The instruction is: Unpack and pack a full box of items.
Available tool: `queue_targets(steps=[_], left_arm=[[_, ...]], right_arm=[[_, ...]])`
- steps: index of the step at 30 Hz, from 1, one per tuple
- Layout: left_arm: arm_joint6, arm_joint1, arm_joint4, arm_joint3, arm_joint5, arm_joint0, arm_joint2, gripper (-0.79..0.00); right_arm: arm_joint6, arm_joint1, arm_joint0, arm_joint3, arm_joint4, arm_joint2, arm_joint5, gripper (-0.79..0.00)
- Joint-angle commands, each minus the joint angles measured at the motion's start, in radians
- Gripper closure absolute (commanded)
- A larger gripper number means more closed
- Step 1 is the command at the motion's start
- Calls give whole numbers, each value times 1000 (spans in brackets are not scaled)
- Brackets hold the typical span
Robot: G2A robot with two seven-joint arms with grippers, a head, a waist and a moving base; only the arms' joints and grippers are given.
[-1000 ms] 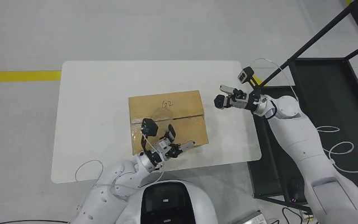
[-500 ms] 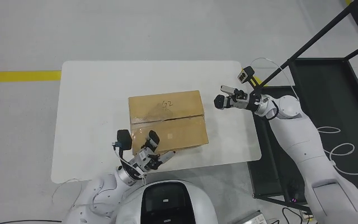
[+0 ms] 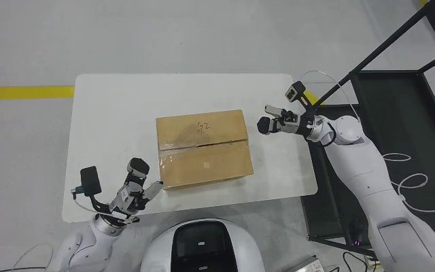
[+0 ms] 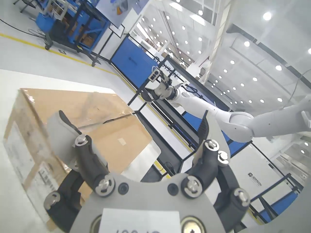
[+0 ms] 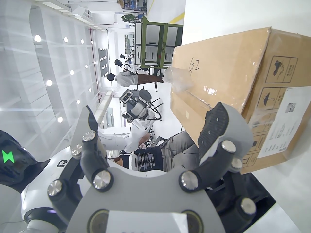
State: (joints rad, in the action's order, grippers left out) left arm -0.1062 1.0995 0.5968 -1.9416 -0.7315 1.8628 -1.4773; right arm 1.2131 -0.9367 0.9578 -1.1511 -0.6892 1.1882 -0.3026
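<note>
The cardboard box [image 3: 204, 149] sits shut in the middle of the white surface [image 3: 109, 122], its top flaps meeting at a taped seam, with a loose scrap of clear tape [image 5: 178, 79] standing up from it. The left tool [image 3: 145, 178] hangs spread and empty just off the box's near left corner. The right tool [image 3: 268, 117], also spread and empty, is held right of the box, apart from it

Handwritten "G2" marks the top of the cardboard box [image 5: 218, 78], whose end face carries umbrella and boot handling pictograms [image 5: 281, 70] and a white label [image 5: 279, 127] with a square code.
</note>
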Motion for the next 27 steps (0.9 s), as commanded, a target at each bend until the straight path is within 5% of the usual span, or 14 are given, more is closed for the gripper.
queue_targets(steps=[1,12,27], left_arm=[[-21,-1,-26,19,-4,-1,-29,-785],[-49,10,-55,173,83,-149,-34,-785],[-53,19,35,338,146,-333,-51,-785]], right_arm=[[1,-1,0,2,0,1,1,-785],[24,-11,8,-30,13,-15,17,-785],[-87,-58,-117,-146,247,-176,86,-785]])
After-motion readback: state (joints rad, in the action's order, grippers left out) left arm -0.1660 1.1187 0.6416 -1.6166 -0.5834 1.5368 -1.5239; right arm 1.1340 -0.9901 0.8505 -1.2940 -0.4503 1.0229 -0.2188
